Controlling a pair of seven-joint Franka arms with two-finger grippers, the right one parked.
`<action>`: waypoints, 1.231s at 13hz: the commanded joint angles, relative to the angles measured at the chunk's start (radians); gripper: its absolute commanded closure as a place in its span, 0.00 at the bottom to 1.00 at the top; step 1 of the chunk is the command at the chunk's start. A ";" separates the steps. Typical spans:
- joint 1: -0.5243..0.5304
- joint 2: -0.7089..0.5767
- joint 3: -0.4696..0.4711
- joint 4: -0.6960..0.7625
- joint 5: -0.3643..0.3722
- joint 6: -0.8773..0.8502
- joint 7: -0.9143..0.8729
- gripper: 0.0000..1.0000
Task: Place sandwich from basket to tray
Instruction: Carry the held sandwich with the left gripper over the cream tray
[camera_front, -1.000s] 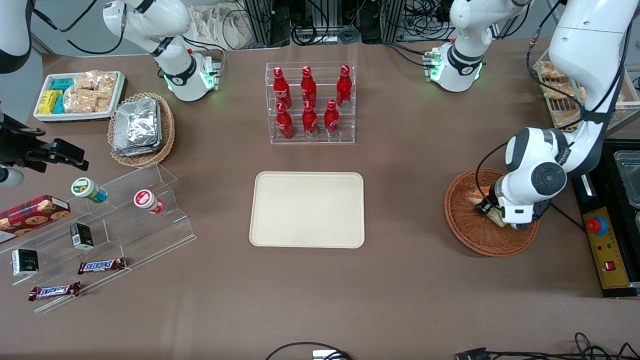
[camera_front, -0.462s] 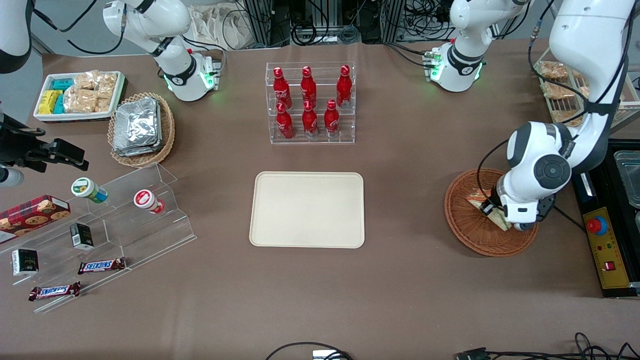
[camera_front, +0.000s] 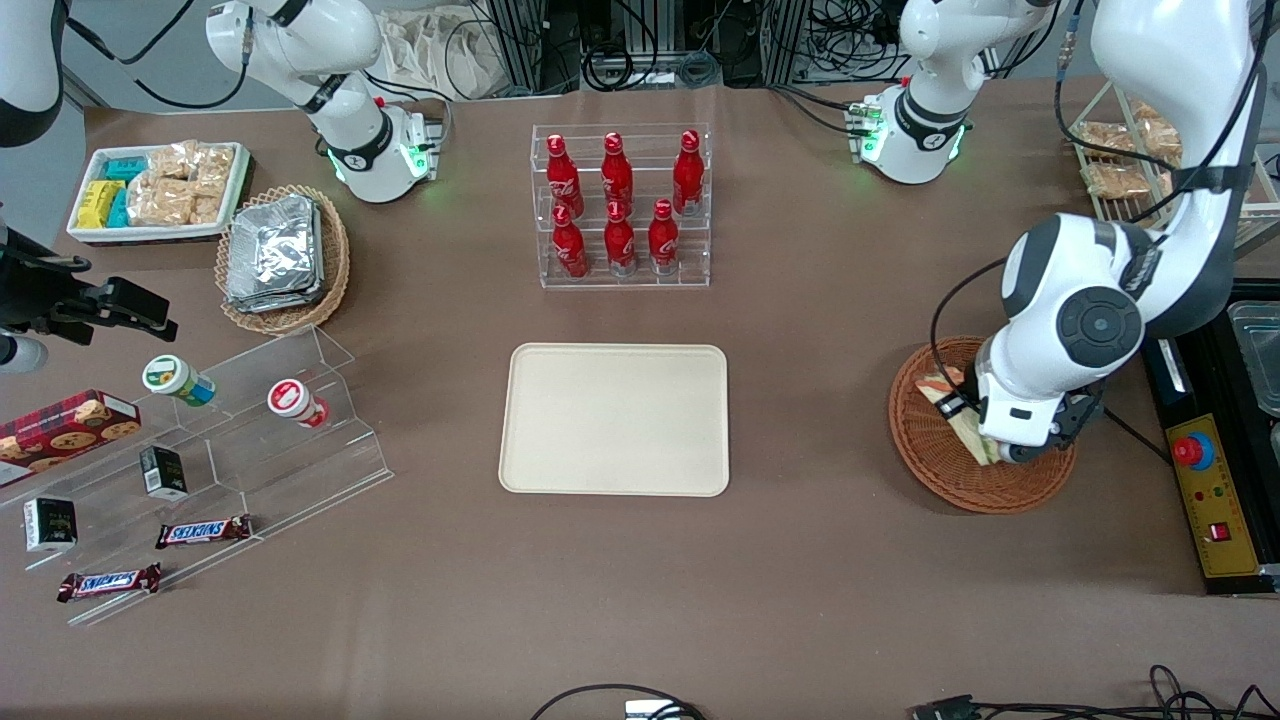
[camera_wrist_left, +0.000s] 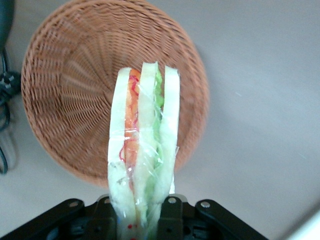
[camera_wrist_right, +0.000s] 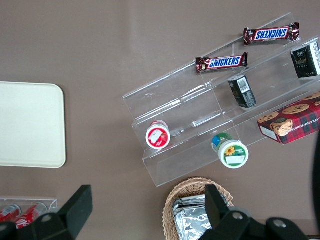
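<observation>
We see the sandwich (camera_wrist_left: 142, 150) held upright between the fingers of the end effector (camera_wrist_left: 142, 220), its wrapped wedge showing white bread with orange, red and green filling along the cut edge. The end effector is closed on it at one end. In the wrist view the basket (camera_wrist_left: 65, 95) lies well below the sandwich with nothing in it, so we judge the wedge to be clear of the wicker.

Compared with a second ago, the wrist has risen and drawn a little toward the middle of the worktop (camera_front: 800, 560): in the front view the arm's white housing now looms larger over the basket (camera_front: 935, 470), and the sandwich (camera_front: 962, 425) peeks out beside it, where earlier it sat low against the weave. From the front the arm hides most of the wedge, so how high it hangs is only our guess.

This means the pick looks done and the carry is the step now in hand. The tray (camera_front: 615, 420) lies bare near the worktop's centre, well apart from the basket and toward the parked arm's end. Nothing stands between the two. The bottle rack (camera_front: 620, 205) is farther from the front camera than the tray and should not hinder the path. The film wrap looks slippery, so a steady grip matters during the sideways move.
</observation>
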 joint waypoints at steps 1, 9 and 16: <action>0.003 0.071 -0.032 0.230 -0.084 -0.186 0.095 1.00; -0.193 0.158 -0.032 0.295 -0.067 -0.159 0.168 0.99; -0.480 0.463 -0.024 0.358 0.104 0.214 0.148 0.95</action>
